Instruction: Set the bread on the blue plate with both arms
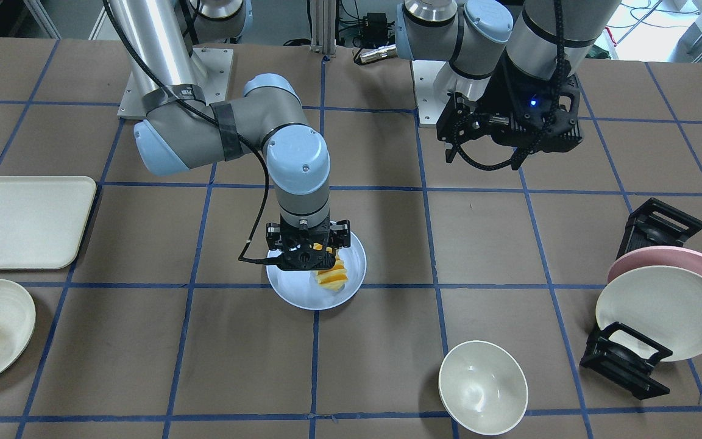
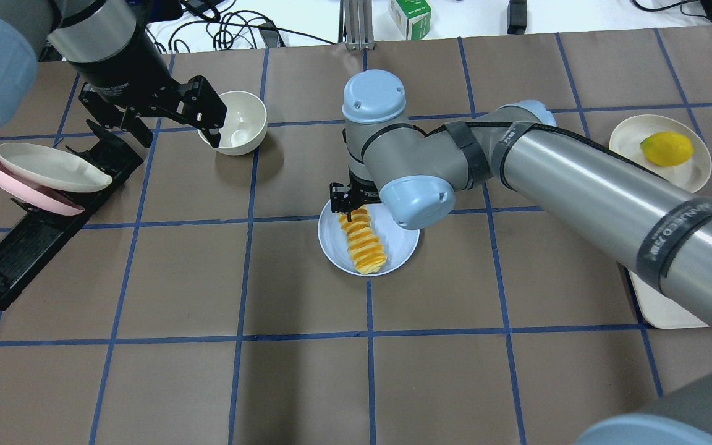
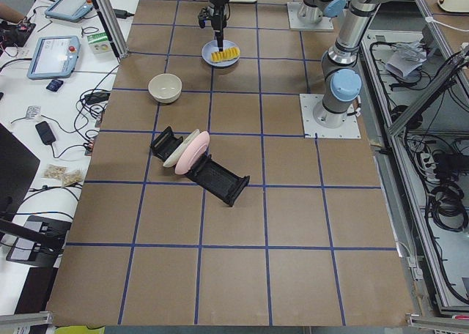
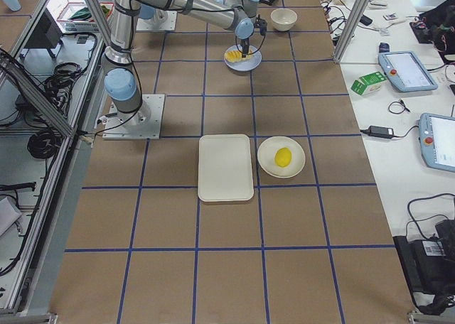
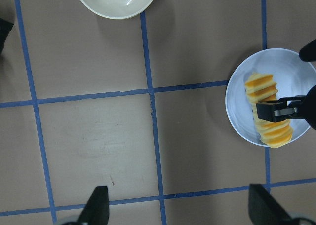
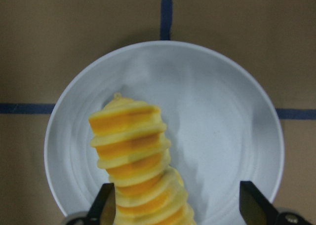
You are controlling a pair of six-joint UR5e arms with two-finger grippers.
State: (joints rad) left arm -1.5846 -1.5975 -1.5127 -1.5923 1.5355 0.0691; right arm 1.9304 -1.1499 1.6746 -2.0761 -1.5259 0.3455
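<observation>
The bread (image 2: 365,241) lies lengthwise on the blue plate (image 2: 334,241) at the table's middle. My right gripper (image 2: 350,207) points straight down over the loaf's far end. In the right wrist view its fingers (image 6: 106,207) stand wide apart on either side of the bread (image 6: 138,156), which rests on the plate (image 6: 222,136); the gripper is open. My left gripper (image 2: 164,117) hangs high above the table, open and empty. Its wrist view shows the bread (image 5: 269,116) and plate (image 5: 242,111) off to the right.
A white bowl (image 2: 241,122) stands on the table, well away from the left gripper. A black dish rack (image 2: 41,204) holds a pink and a cream plate. A yellow lemon (image 2: 667,148) lies on a cream plate at the far right, with a cream tray (image 1: 22,222) beside it.
</observation>
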